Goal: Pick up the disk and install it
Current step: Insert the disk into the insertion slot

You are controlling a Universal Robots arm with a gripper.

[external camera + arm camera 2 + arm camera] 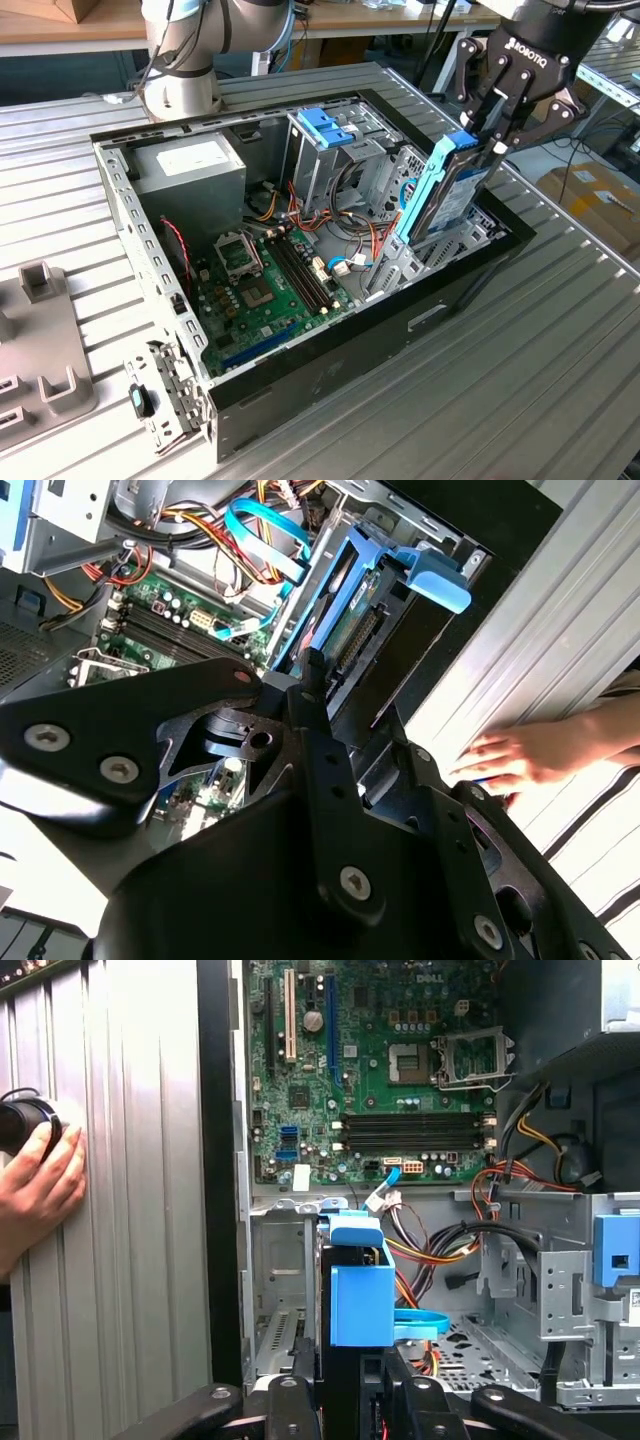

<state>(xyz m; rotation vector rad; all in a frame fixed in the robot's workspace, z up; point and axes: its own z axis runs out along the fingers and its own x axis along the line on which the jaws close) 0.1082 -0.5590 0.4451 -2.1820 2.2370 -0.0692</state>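
Observation:
The disk (452,196) stands on edge at the exterior view's right end of the open computer case (330,375), with its light-blue carrier rail (424,196) facing the motherboard. Its lower end sits down inside the metal bay (400,265) there. My black gripper (492,138) is shut on the disk's upper end, coming in from above. In the first wrist view the disk (360,1295) is edge-on between my fingers (288,1400). The second wrist view has the disk (352,630) past one finger (318,720), over the bay.
The case holds a green motherboard (255,285), a grey power supply (190,165), a drive cage with a blue latch (325,125) and loose cables (345,235). A person's hand (525,755) rests on the ribbed table beside the case. A grey fixture (35,340) lies at the exterior view's left.

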